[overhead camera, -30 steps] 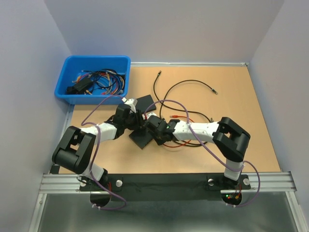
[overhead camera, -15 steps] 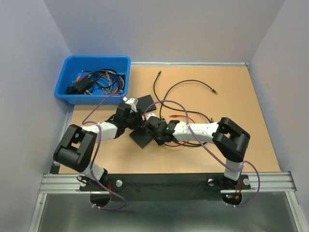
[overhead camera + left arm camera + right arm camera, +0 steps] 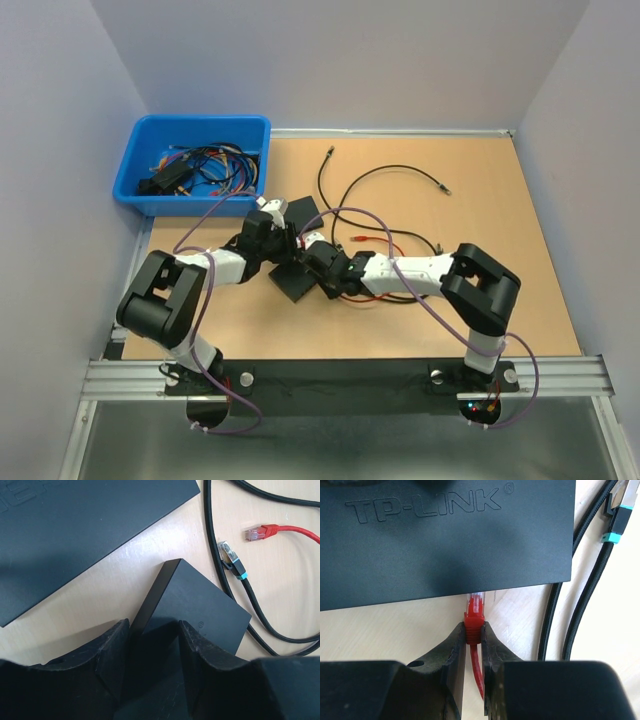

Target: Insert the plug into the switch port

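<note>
The switch (image 3: 295,285) is a flat black TP-LINK box (image 3: 445,545) on the tan table. My left gripper (image 3: 152,630) is shut on one corner of the switch (image 3: 200,605), one finger on each side. Opposite it, my right gripper (image 3: 474,627) is shut on the red plug (image 3: 475,612) by its boot, with the red cable trailing back between the fingers. The plug's clear tip meets the switch's near edge. The ports themselves are hidden below that edge. From above, the left gripper (image 3: 283,243) and the right gripper (image 3: 322,268) face each other across the switch.
A second black box (image 3: 300,212) lies just beyond the switch, also large in the left wrist view (image 3: 75,535). A loose red plug (image 3: 260,532) and a black plug with a teal boot (image 3: 232,560) lie to the right. Black cables (image 3: 400,172) loop behind. A blue bin (image 3: 128,170) holds cables at the back left.
The left arm's elbow has crept slightly to the right and both grippers have barely moved at the switch. Both grips are unchanged.
</note>
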{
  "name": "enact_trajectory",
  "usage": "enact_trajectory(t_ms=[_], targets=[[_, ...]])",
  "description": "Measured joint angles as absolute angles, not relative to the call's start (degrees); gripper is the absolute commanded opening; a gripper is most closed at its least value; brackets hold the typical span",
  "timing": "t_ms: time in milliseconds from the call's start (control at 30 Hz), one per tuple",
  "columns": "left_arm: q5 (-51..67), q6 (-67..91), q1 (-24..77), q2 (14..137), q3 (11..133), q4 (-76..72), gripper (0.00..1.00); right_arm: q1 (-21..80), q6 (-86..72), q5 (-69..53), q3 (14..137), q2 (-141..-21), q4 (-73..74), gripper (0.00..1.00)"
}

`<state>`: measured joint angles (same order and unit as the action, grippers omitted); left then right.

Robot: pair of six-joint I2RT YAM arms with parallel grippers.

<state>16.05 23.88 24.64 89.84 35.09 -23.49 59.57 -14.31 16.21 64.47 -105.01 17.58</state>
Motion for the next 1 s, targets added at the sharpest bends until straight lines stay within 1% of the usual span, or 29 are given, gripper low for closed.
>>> enact_trajectory(t_ms=[300, 1000], targets=[[16.1, 23.8, 24.6, 91.4, 35.4, -26.1, 0.52, 57.9, -13.4, 15.9, 63.7, -104.6, 15.8, 0.0], [17.8, 23.4, 24.6, 95.6, 37.1, -30.7, 0.51, 54.7, -6.2, 10.2, 64.4, -104.6, 16.1, 0.01]])
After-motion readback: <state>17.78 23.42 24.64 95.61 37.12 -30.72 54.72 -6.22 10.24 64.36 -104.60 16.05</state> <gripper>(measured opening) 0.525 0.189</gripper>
